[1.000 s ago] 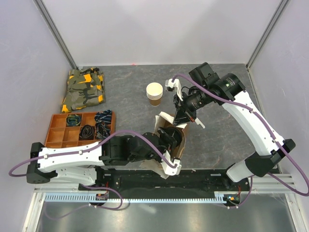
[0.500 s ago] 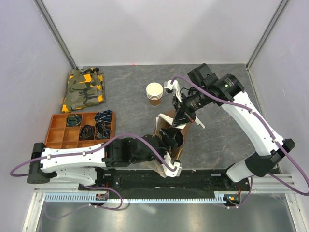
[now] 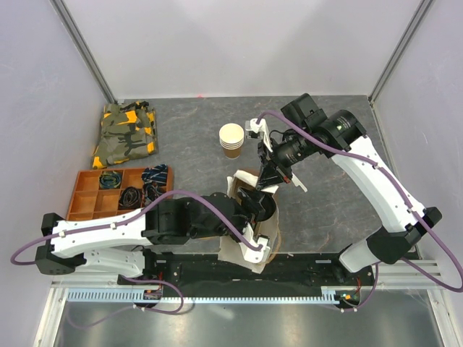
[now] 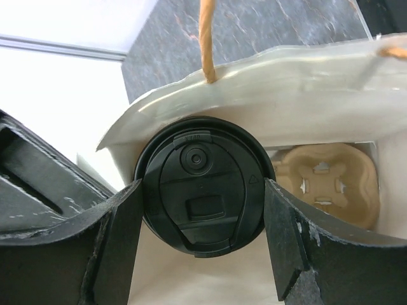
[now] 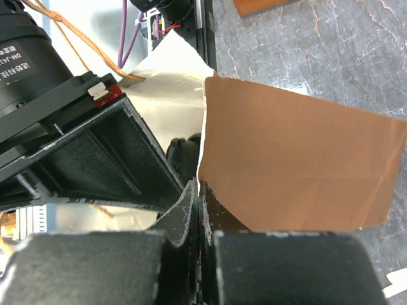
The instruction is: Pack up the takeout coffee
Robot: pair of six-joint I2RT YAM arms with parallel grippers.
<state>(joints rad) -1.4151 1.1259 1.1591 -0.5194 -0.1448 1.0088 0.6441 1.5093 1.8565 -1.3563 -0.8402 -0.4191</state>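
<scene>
The takeout coffee (image 4: 202,184) shows its round black lid in the left wrist view. My left gripper (image 4: 202,190) is shut on it, with a finger pressed against each side of the lid. The cup hangs inside the mouth of a paper bag (image 4: 286,82), which is brown outside and cream inside. A cardboard cup carrier (image 4: 324,181) lies on the bag's bottom. From above, my left gripper (image 3: 262,210) reaches into the bag (image 3: 249,249) and partly hides the cup. My right gripper (image 5: 200,190) is shut on the bag's brown rim (image 5: 292,165) and holds it up (image 3: 266,181).
A stack of nested paper cups (image 3: 231,139) stands behind the bag. A camouflage cloth (image 3: 126,134) lies at the back left. A wooden compartment tray (image 3: 119,191) with cables sits on the left. The bag's cord handle (image 4: 205,38) hangs by its rim.
My left arm has risen a little with the cup. The bag's near side has spread toward the table's near edge. The right gripper keeps its pinch on the rim.
</scene>
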